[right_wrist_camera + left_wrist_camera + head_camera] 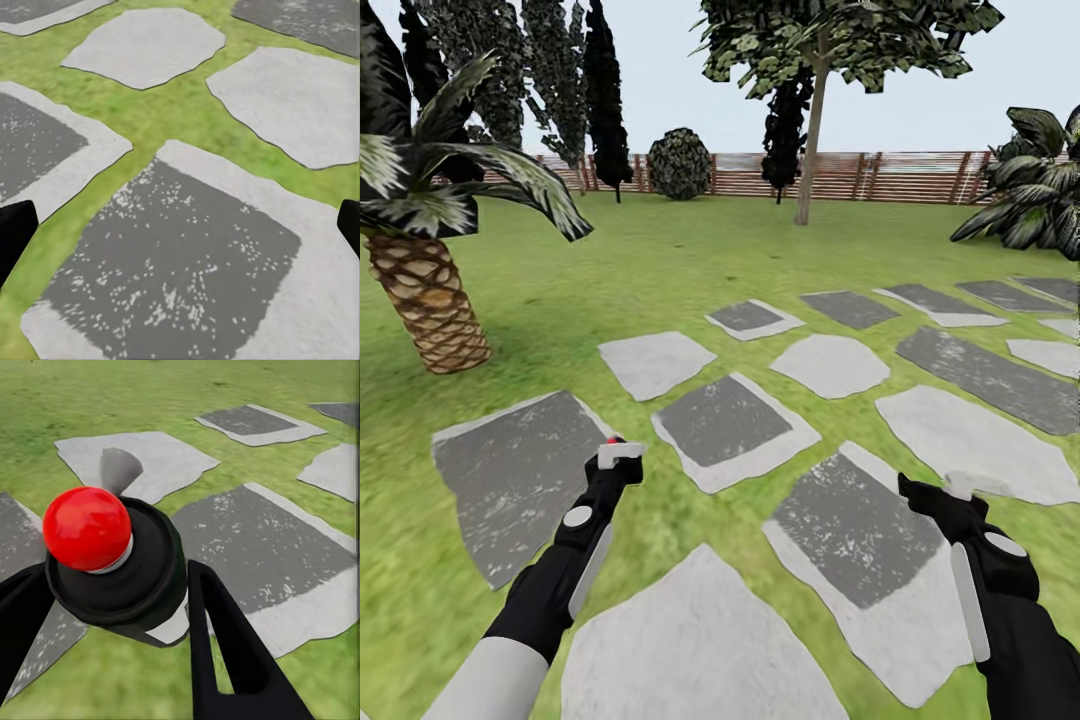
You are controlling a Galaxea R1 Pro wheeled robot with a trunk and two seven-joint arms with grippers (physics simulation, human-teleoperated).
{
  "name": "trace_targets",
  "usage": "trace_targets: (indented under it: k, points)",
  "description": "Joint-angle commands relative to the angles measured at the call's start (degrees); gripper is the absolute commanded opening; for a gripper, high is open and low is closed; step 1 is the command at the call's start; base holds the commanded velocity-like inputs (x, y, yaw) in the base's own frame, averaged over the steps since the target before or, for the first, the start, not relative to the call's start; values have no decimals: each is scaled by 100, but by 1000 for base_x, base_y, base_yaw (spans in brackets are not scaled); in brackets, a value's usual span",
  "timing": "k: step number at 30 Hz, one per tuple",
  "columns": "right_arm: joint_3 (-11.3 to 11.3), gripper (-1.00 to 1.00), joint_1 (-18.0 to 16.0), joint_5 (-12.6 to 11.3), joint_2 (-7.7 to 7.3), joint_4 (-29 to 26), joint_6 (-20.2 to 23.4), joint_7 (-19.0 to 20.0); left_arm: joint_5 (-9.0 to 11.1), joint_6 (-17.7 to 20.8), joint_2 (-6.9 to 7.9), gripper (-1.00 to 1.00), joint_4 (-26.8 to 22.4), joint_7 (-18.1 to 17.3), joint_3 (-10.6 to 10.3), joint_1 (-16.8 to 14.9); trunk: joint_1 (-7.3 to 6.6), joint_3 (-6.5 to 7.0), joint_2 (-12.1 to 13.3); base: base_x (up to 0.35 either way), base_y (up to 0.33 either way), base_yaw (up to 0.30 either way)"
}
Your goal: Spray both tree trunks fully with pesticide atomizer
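Jaws of our left gripper (112, 607) clamp the spray bottle (120, 566); our right gripper (180, 225) is spread wide, holding nothing.
We carry the bottle above stepping stones (730, 425) set in grass (610, 270), a tree (810, 130) standing far ahead by the fence (880, 175).

Black forearms, pale grey upper sleeves; white-tipped left claw (618, 452), right claw (960, 487).

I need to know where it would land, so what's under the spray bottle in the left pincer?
Beneath the atomizer held by the left pincer lie a grey stepping stone and grass. The bottle's own body hides the patch of ground straight below it.
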Motion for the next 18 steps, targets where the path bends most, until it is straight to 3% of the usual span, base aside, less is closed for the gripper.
trace_targets:
  k: [1, 18]
  points:
    - [0, 100, 0, 0, 1, -1, 0, 0, -2, 0, -1, -100, -2, 1, -7, 0, 0, 9, 0, 336, 0, -121]
    - [-15, 100, 0, 0, 1, 7, 0, 0, -2, 0, -5, -100, 5, 1, -15, 0, 0, 161, 0, 336, 0, -139]
